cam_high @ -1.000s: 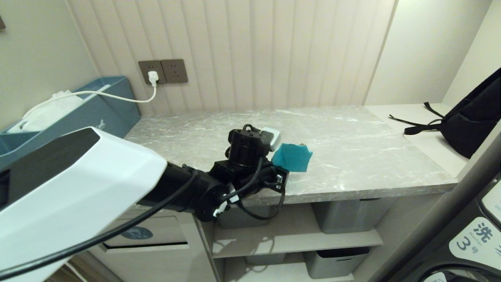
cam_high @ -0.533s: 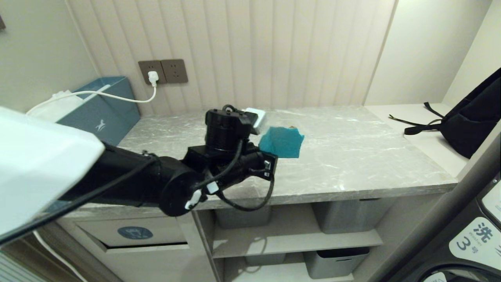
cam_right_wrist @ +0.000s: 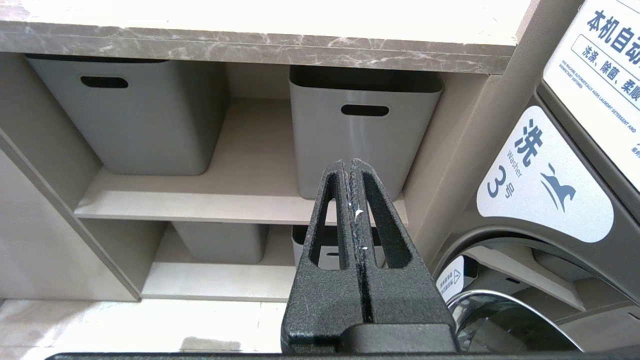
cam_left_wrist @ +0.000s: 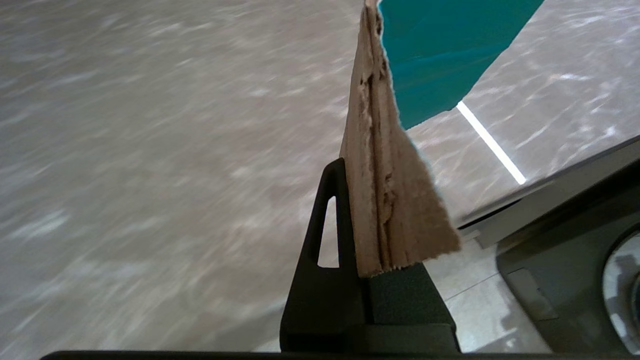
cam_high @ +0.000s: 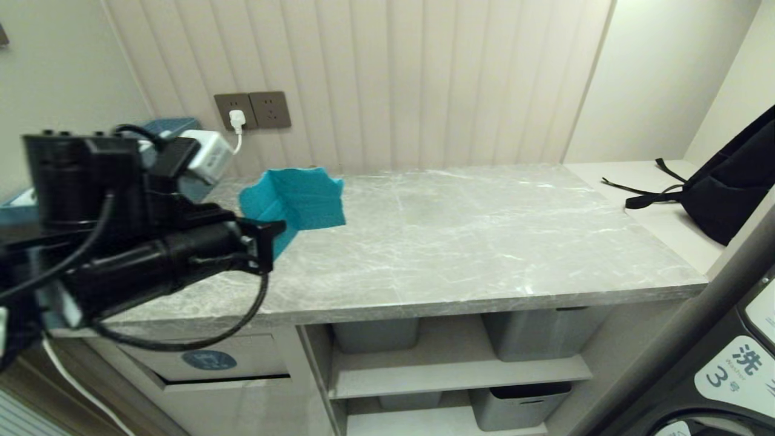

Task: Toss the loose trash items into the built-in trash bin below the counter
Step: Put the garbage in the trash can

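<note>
Cardboard, a folded teal-and-brown piece (cam_high: 296,203), hung pinched between the closed fingers of the left gripper (cam_high: 266,239), held clear above the left part of the long grey marble-patterned worktop (cam_high: 460,242). In the left wrist view the brown torn face of the piece (cam_left_wrist: 387,195) stood edge-on against one black finger (cam_left_wrist: 325,240), the teal face turned away beyond it. The right gripper (cam_right_wrist: 356,200) was parked low in front of the shelves, its fingers pressed together on nothing, facing grey plastic storage bins with handle slots (cam_right_wrist: 365,125). No other loose trash showed on the worktop; a black backpack (cam_high: 726,181) lay at its far right end.

The step in hand looked like the carry: the piece was lifted and on its way toward the built-in trash bin (cam_high: 209,360), the beige cabinet front with a round blue sticker below the worktop's left end, under the arm. Its flap seemed to stand slightly ajar. The next move would call for bringing the cardboard out past the worktop's front edge and down to the flap, pushing the flap inward with the piece, then parting the fingers so it dropped inside.
</note>
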Motion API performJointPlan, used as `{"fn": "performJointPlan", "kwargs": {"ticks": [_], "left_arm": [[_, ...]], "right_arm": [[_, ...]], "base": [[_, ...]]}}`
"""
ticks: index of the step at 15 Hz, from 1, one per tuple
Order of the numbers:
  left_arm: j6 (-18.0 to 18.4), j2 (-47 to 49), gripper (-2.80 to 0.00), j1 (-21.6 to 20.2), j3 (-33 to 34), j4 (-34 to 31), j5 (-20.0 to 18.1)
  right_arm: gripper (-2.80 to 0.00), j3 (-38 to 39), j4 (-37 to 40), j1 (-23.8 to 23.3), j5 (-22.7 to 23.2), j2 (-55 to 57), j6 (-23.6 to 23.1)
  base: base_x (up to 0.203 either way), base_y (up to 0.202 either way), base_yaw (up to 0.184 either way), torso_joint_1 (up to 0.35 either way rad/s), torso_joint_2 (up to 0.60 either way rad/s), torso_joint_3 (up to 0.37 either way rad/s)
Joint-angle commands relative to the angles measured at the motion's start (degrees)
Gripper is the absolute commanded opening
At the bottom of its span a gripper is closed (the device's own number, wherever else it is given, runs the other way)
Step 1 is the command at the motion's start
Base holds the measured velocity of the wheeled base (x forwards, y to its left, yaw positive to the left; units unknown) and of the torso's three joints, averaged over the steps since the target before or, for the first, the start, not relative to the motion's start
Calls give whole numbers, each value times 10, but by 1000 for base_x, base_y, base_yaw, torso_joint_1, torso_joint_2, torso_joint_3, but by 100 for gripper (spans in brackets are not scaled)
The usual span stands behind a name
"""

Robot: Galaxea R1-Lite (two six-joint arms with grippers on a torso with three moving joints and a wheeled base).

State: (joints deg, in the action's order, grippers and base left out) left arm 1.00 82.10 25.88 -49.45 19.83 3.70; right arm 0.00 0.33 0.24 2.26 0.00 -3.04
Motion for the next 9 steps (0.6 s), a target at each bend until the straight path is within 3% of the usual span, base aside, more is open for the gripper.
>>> {"fn": "performJointPlan", "kwargs": {"ticks": [1, 4, 9], "left_arm": [[19, -156, -280, -88, 109, -10, -33], [50, -298, -280, -153, 243, -16, -77], [63, -513, -280, -222, 408, -19, -97]], "right_arm": [[-280, 0, 0, 0, 0, -1, 0], [-280, 0, 0, 0, 0, -1, 0], [-280, 0, 0, 0, 0, -1, 0]], "base": [[0, 0, 0, 0, 0, 0], [0, 0, 0, 0, 0, 0], [0, 0, 0, 0, 0, 0]]}}
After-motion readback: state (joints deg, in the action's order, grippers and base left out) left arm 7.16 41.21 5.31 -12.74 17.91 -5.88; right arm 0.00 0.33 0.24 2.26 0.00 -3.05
